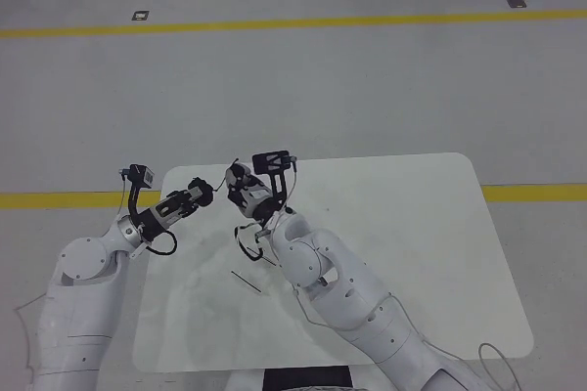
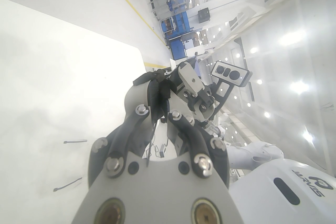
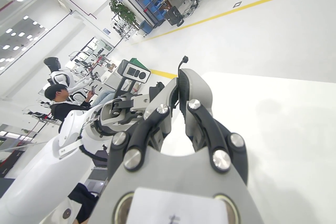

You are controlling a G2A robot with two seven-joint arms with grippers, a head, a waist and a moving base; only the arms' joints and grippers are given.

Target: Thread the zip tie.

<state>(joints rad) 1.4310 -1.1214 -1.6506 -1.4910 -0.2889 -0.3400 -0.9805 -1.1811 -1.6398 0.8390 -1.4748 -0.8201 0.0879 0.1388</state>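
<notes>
Zip tie (image 3: pixel 184 60) is up off the table, pinched in my right gripper (image 3: pixel 179 78). The fingers are squeezed tight on it and the little square head pokes out just past the fingertips. From the top camera, that gripper (image 1: pixel 239 179) hangs over the far left part of the white table (image 1: pixel 421 244).

My left gripper (image 2: pixel 157 80) sits just beside it, tip to tip. Its fingers are closed too, on a thin black strip (image 2: pixel 151 138) that runs back between them toward the wrist. Honestly I can't tell whether that's the tail of the same tie or a separate one.

Down on the tabletop, two spare ties (image 2: pixel 75 141) (image 2: pixel 67 185) lie flat, a little apart from each other. One of them (image 1: pixel 245 282) shows from above, nearer the robot than both grippers.
</notes>
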